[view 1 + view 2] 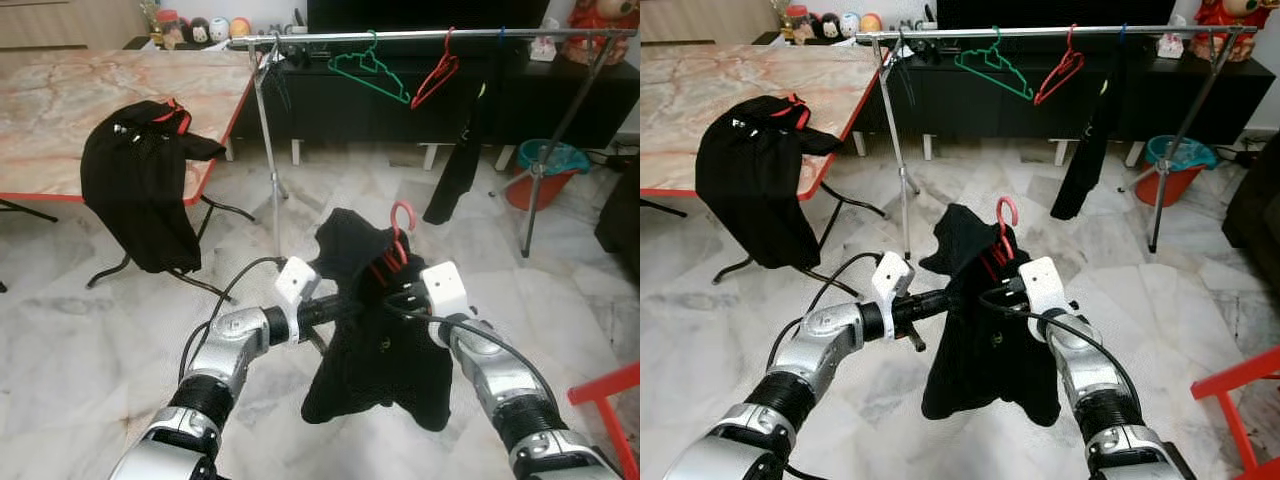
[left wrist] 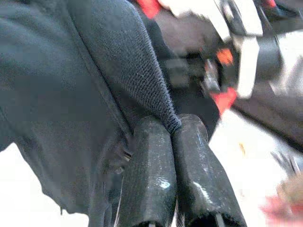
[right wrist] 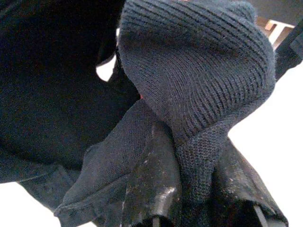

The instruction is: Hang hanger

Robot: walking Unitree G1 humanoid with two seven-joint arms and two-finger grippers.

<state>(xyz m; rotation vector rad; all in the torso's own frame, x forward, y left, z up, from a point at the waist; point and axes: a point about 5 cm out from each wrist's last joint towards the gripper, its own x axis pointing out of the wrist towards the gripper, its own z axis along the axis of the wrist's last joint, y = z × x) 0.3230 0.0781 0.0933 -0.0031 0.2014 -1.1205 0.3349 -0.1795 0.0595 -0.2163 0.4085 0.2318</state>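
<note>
Both silver arms reach forward at chest height, holding a black garment (image 1: 375,330) that is draped on a red hanger (image 1: 398,240) between them. In the left wrist view the left gripper (image 2: 171,142) has its two fingers pressed together on a fold of the dark knit, and in the right wrist view the right gripper (image 3: 189,165) is likewise clenched on bunched fabric. The hanger's red hook stands up above the cloth, roughly upright and free of both grippers.

Across the marble floor stands the drying rack, whose rail (image 1: 420,37) is well apart from the held garment and higher than it. A green hanger (image 1: 365,68) and another red hanger (image 1: 437,78) already hang from the rail, along with a dark piece of clothing (image 1: 460,160). To the left, a second black garment (image 1: 140,180) droops over the edge of the table (image 1: 90,100).

The main risk seems to be that the grippers hold cloth rather than the hanger itself. If the fabric slides, the hanger could tilt or drop out, and the hook may turn away from the rail during the lift. Approaching carelessly could also knock the hangers already hanging there, or snag the trailing hem.
</note>
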